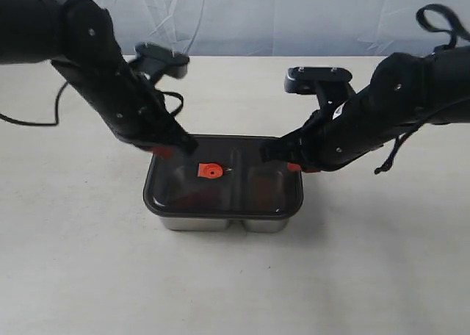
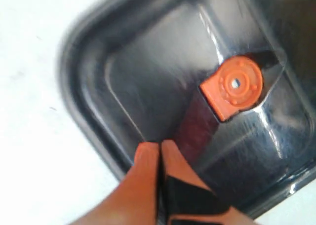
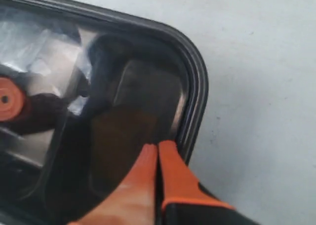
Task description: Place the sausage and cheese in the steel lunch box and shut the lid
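Closing step now: the lid [image 1: 183, 186] lies flat on the steel lunch box [image 1: 220, 223], which sits mid-worktop [image 1: 88, 261] between your two arms. Your left end effector [image 2: 154, 151] is closed, its orange fingertips pinched together with nothing between them, and the tips are moving in the air above the lid's left end. Your right end effector [image 3: 158, 148] is closed and empty too, tips moving above the lid's right end. So you're neither pressing nor grasping. To press well, I'd push straight down on both ends evenly, so the seal seats all round rather than rocking up at the near edge. Then work along the rim towards the near corners, gently, so the tips don't skid on that glossy surface. The lid's long axis runs left to right across the exterior view, lined up with the box, face up, with its orange centre tab [image 1: 209, 170] slightly left of the middle. A dim reddish shape beside the tab is probably the sausage [image 2: 197, 131]; the cheese I can't make out through the smoky plastic.
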Controlling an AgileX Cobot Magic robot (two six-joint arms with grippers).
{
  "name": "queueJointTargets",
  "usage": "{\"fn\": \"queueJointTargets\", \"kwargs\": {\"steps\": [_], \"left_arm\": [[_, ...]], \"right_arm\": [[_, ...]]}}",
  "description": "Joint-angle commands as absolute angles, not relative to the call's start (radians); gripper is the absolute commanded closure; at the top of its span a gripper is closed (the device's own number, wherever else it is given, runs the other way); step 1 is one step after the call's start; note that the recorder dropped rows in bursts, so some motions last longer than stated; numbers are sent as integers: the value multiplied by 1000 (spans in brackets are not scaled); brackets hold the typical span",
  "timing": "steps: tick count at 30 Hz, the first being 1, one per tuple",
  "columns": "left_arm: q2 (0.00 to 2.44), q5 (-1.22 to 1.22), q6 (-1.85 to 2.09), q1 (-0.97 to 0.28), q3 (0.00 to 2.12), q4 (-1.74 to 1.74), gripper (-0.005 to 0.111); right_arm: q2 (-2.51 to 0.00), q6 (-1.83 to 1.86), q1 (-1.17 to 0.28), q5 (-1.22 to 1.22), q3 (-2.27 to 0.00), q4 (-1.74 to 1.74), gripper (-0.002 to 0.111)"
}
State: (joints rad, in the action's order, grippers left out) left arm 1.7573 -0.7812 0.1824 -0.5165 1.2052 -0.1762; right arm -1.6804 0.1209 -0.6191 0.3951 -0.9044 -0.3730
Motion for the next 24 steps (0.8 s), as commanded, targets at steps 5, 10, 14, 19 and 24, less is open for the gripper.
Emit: {"fn": "queueJointTargets", "kwargs": {"steps": [5,10,14,19,24], "left_arm": [[994,-430,0,-520,958,-104,107],[663,-429,0,-520,642,-149,107],[564,-642,-8,-520,578,-139,107],[537,-718,0,-520,576,-138,107],[537,-713,0,-520,576,-129,107]], "right_arm": [[-1112,148,-618,626,-826,-326,109],[-952,174,-618,554,-682,-405,109],[-932,174,-618,570,-681,-407,109],[-934,174,-618,570,-681,-409,109],[-802,176,-506,601,-681,-402,109]]}}
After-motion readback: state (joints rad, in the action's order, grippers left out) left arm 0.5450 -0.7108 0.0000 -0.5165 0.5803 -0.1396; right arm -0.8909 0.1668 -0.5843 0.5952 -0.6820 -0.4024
